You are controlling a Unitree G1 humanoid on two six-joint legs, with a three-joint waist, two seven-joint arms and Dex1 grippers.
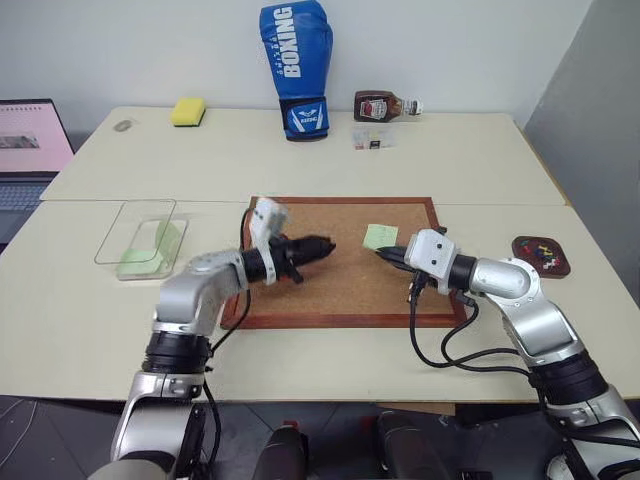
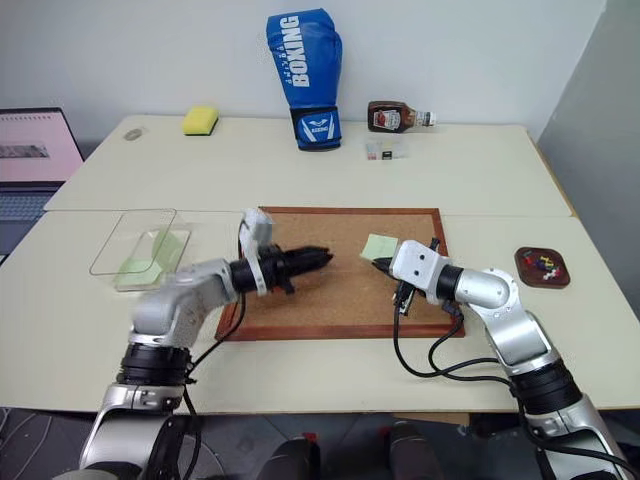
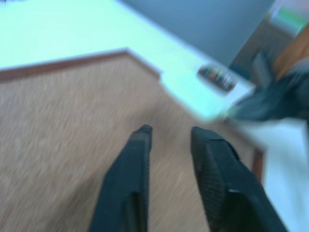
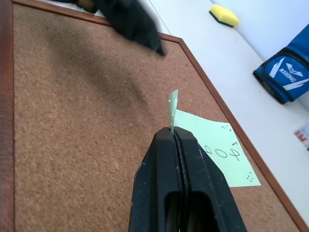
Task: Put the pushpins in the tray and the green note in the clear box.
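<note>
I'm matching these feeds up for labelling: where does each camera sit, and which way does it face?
Left eye: on the head, looking forward and down at the cork board; both arms show.
Right eye: beside it, same scene.
Left wrist: along the left hand, fingers apart, over the board.
Right wrist: along the right hand, shut on the green note.
Shared: the board in all four; the tray in the head views and left wrist view.

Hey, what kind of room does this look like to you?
Probably an office or lab set up for robot trials: plain pale tables pushed together, an open laptop at the edge, and unrelated props like a cork board and blue boxing glove.
</note>
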